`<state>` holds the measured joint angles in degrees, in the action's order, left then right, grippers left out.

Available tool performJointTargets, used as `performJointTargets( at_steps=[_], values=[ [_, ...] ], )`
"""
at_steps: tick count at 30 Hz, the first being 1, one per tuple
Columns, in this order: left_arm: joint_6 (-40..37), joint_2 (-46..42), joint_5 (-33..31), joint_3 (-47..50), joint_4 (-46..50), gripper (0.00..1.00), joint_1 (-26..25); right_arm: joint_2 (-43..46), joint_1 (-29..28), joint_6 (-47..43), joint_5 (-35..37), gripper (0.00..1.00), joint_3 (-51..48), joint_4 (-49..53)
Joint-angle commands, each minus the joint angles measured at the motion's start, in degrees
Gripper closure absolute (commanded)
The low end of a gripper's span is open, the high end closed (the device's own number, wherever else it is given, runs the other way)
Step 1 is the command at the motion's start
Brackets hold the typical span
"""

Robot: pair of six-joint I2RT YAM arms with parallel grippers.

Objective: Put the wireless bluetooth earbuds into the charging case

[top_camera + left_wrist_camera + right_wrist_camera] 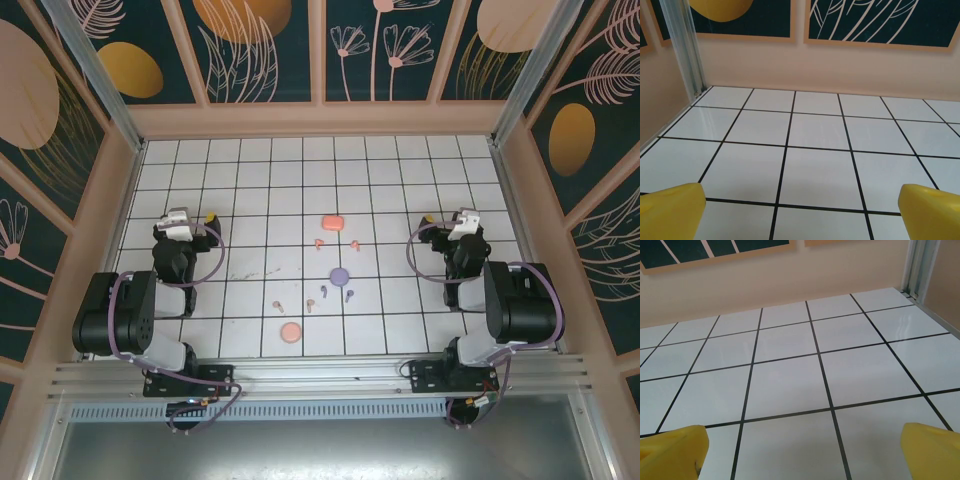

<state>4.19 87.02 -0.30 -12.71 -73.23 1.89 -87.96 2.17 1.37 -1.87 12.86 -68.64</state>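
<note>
**Earbuds loose, pincers apart**

Six tiny stemmed earbuds, pink, salmon and purple, lie in the middle of the white tiled counter among three small cases. The left pincer and right pincer are spread wide, well apart from them

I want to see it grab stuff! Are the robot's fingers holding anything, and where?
Nothing is held. The left fingers and right fingers stand wide open with bare tiles between them.

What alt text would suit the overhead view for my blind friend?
A salmon case, a purple case and a pink case lie among tiny earbuds at the middle of a white gridded table. Black robot arms flank them, left gripper and right gripper both open.
</note>
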Motion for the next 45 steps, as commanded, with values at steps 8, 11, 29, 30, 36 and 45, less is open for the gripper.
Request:
performJointTargets(
  at_steps=[8, 11, 29, 30, 36, 45],
  values=[
    [0.8, 0.0, -0.2, -0.4, -0.7, 0.01, 0.2, -0.2, 0.4, -0.7, -1.2, 0.01, 1.1, -1.8],
    [0.8, 0.0, -0.2, -0.3, -0.7, 0.01, 0.2, -0.3, 0.4, -0.7, -1.2, 0.01, 1.0, -1.8],
    [0.6, 0.1, -1.7, -1.0, 0.4, 0.01, -0.4, -0.2, 0.8, -0.4, -2.3, 0.01, 1.1, -1.8],
    [0.6, 0.1, -1.7, -1.0, 0.5, 0.01, -0.4, -0.2, 0.9, -0.4, -2.3, 0.01, 1.1, -1.8],
    [0.6, 0.1, -1.7, -1.0, 0.5, 0.02, -0.4, -0.2, 1.0, -0.3, -2.5, 0.01, 1.1, -1.8],
    [3.1, -8.6, -6.8, -4.9, 15.3, 0.11, -0.5, 8.9, 0.8, 0.2, -0.8, 0.01, 11.5, 22.3]
  ],
)
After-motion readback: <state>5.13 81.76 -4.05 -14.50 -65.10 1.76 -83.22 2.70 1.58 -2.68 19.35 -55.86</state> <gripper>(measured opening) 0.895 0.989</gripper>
